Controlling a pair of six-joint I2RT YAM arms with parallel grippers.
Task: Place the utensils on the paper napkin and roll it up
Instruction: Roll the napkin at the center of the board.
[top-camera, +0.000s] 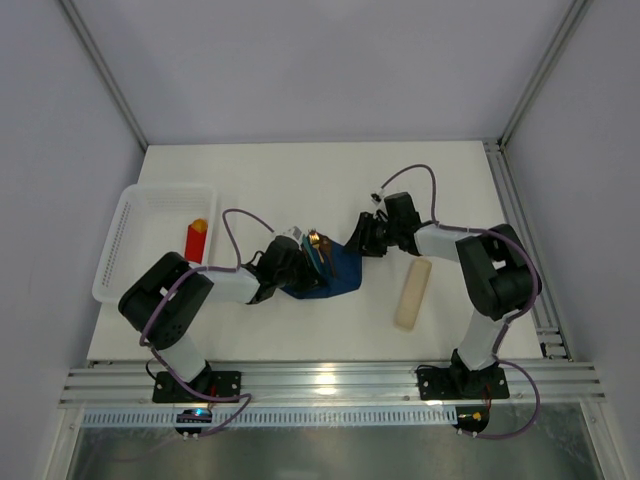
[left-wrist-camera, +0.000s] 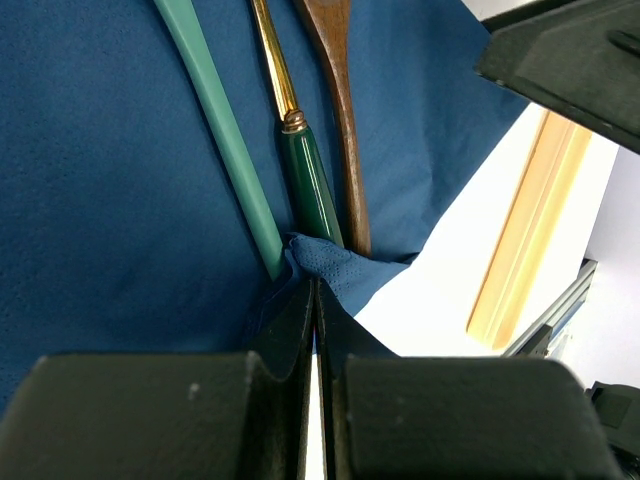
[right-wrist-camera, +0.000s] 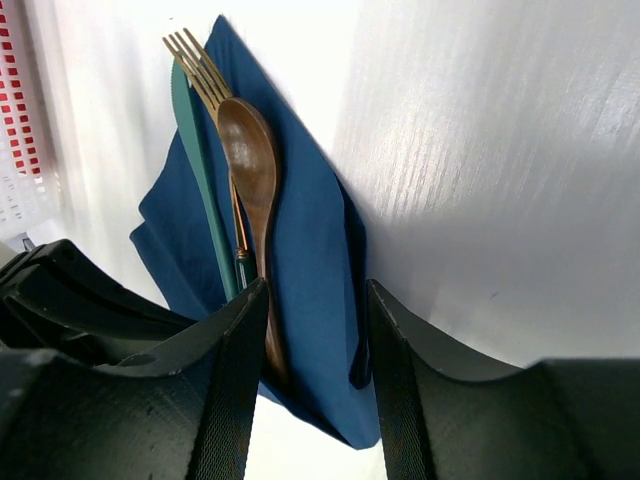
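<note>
The navy paper napkin (top-camera: 338, 272) lies mid-table, partly folded, with the utensils (top-camera: 318, 248) on it. In the left wrist view a teal knife (left-wrist-camera: 225, 140), a green-handled gold fork (left-wrist-camera: 308, 175) and a brown spoon (left-wrist-camera: 343, 120) lie side by side on the paper napkin (left-wrist-camera: 100, 180). My left gripper (left-wrist-camera: 316, 285) is shut, pinching a lifted napkin corner at the utensil handles. My right gripper (right-wrist-camera: 315, 290) stands open, its jaws straddling the napkin's (right-wrist-camera: 310, 240) right fold, the spoon (right-wrist-camera: 250, 160) by its left finger.
A pale beige bar (top-camera: 412, 293) lies right of the napkin, near the right arm. A white basket (top-camera: 130, 215) at the left holds a red block with an orange tip (top-camera: 196, 238). Both grippers (top-camera: 290, 262) (top-camera: 362, 240) crowd the napkin from opposite sides.
</note>
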